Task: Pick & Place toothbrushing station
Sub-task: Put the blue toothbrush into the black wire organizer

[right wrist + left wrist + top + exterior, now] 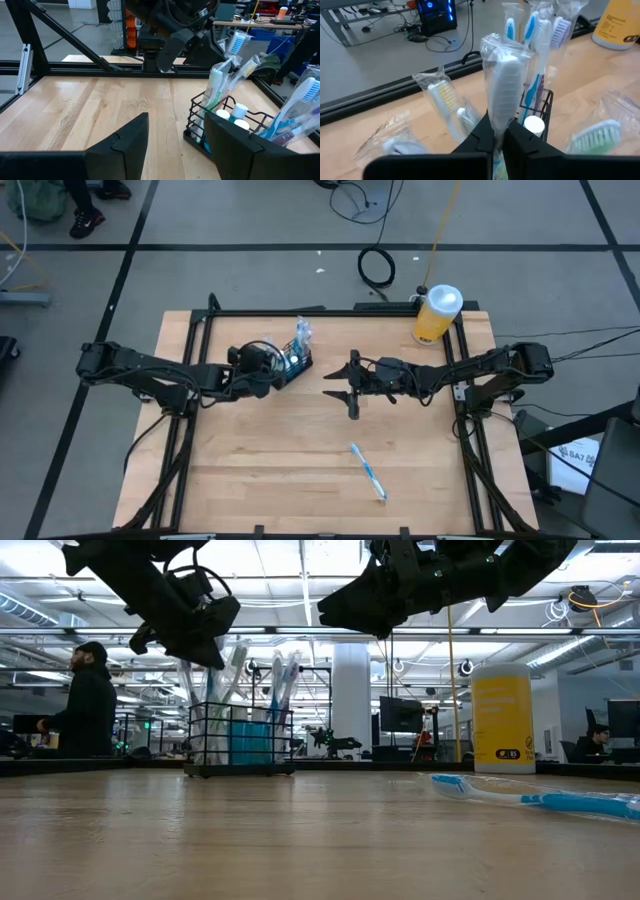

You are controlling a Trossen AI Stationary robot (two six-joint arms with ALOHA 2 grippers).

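Yellow bottle (502,718) with dark print and small round symbols on its label, too small to read, white label (577,452) with dark lettering at the table's right edge, also unreadable, no other legible text

a black wire-mesh caddy (240,740) is seen holding white and blue toothbrushes (506,90) in clear wrappers. a light blue and white toothbrush (368,471) is laid on the pale wood-grain table (270,450). a yellow bottle (436,315) is topped by a white cap. both arms are coloured black.
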